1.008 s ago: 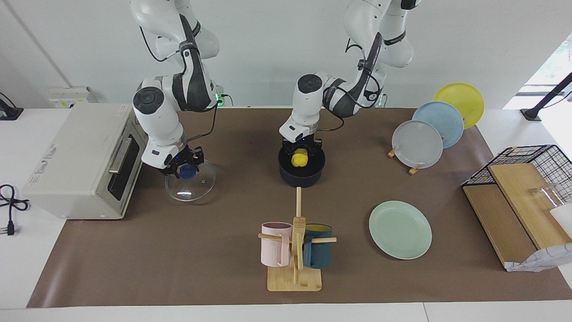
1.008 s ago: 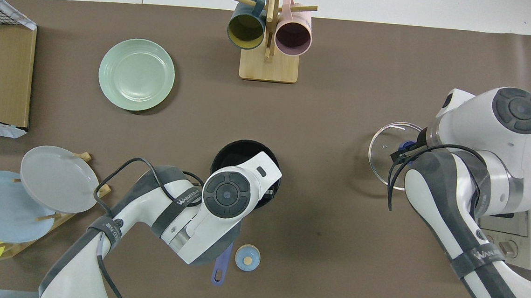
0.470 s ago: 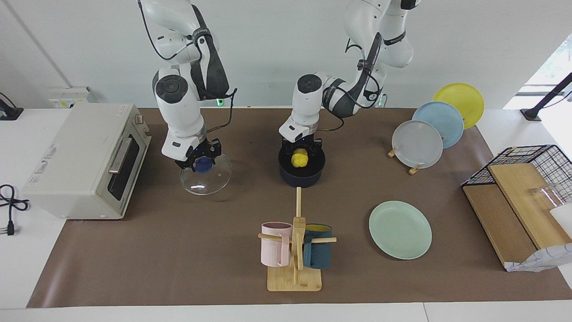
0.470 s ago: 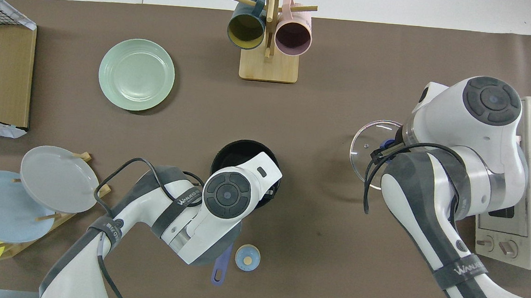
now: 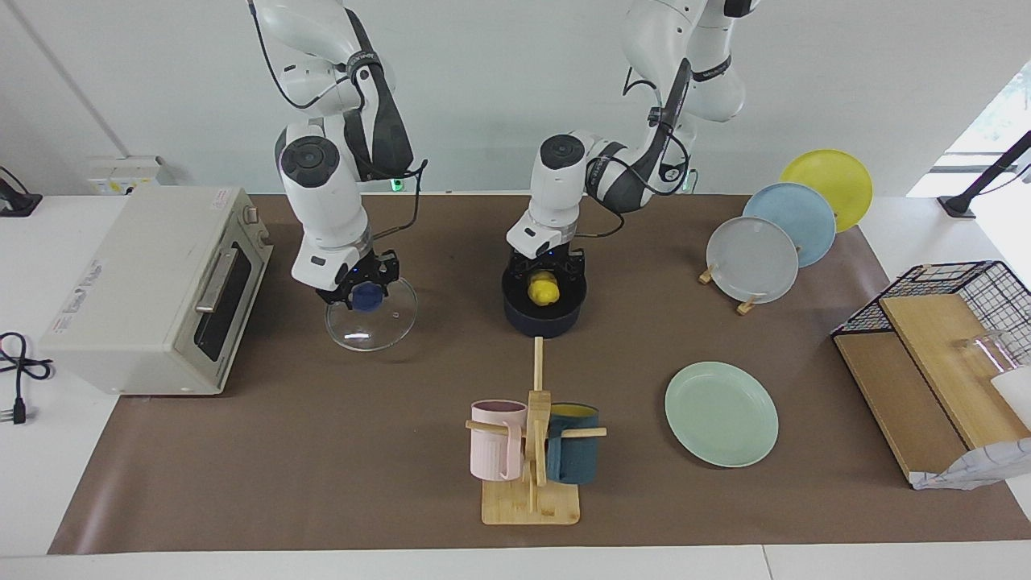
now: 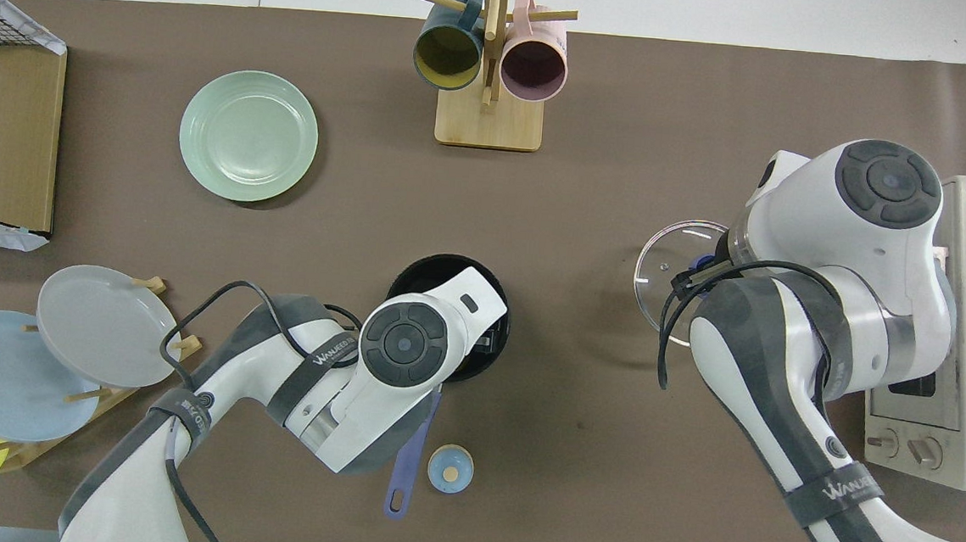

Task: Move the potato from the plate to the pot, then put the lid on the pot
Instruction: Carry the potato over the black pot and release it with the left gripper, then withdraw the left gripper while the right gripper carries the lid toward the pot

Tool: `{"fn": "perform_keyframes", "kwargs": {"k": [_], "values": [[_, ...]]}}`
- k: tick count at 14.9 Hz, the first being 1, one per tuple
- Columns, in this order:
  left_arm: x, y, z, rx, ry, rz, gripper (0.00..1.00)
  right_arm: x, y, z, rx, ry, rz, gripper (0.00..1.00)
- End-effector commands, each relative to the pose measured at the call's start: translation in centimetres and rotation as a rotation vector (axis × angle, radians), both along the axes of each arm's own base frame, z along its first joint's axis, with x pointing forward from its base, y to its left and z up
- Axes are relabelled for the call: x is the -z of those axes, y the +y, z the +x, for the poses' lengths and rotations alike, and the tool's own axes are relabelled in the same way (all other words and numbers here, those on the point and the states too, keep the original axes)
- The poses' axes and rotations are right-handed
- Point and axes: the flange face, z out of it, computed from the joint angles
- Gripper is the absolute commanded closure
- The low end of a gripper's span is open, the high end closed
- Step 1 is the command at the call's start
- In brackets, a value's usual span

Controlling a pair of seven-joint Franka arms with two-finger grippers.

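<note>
The yellow potato (image 5: 541, 288) lies inside the dark navy pot (image 5: 541, 321), which stands mid-table close to the robots. My left gripper (image 5: 544, 274) hangs just over it, open, with a finger on either side of the potato. In the overhead view the left wrist hides the potato, and only the pot's rim (image 6: 425, 267) and blue handle (image 6: 408, 463) show. My right gripper (image 5: 364, 295) is shut on the blue knob of the glass lid (image 5: 372, 324), holding it tilted well above the cloth between the pot and the toaster oven. The mint-green plate (image 5: 721, 412) lies bare.
A toaster oven (image 5: 153, 290) stands at the right arm's end. A mug rack (image 5: 532, 451) stands farther from the robots than the pot. A rack of plates (image 5: 753, 259) and a wire basket with boards (image 5: 942, 354) fill the left arm's end. A small blue-topped wooden object (image 6: 450, 468) sits beside the pot handle.
The right gripper carried the lid from beside the oven toward the pot, then nearly stopped. The left gripper opened and the potato settled a little lower in the pot.
</note>
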Motion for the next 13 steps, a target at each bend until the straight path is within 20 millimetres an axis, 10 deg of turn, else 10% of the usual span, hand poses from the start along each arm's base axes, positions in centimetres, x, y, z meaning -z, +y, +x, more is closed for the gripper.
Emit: {"fn": "perform_keyframes", "kwargs": {"k": [1, 6, 10, 13], "values": [[-6.3, 2.1, 2.6, -0.017, 0.016, 0.022, 0.00, -0.6, 0.3, -0.1, 0.021, 0.005, -0.010, 1.00], [-17.4, 8.6, 5.9, -0.081, 0.037, -0.012, 0.00, -1.2, 2.8, -0.5, 0.031, -0.001, -0.010, 1.00], [-24.0, 19.0, 8.9, -0.096, 0.046, -0.003, 0.00, -4.1, 11.7, -2.0, 0.119, -0.048, -0.007, 1.00], [-25.1, 26.6, 10.7, -0.090, 0.040, 0.001, 0.00, -5.5, 20.5, -4.6, 0.198, -0.107, 0.030, 1.00]]}}
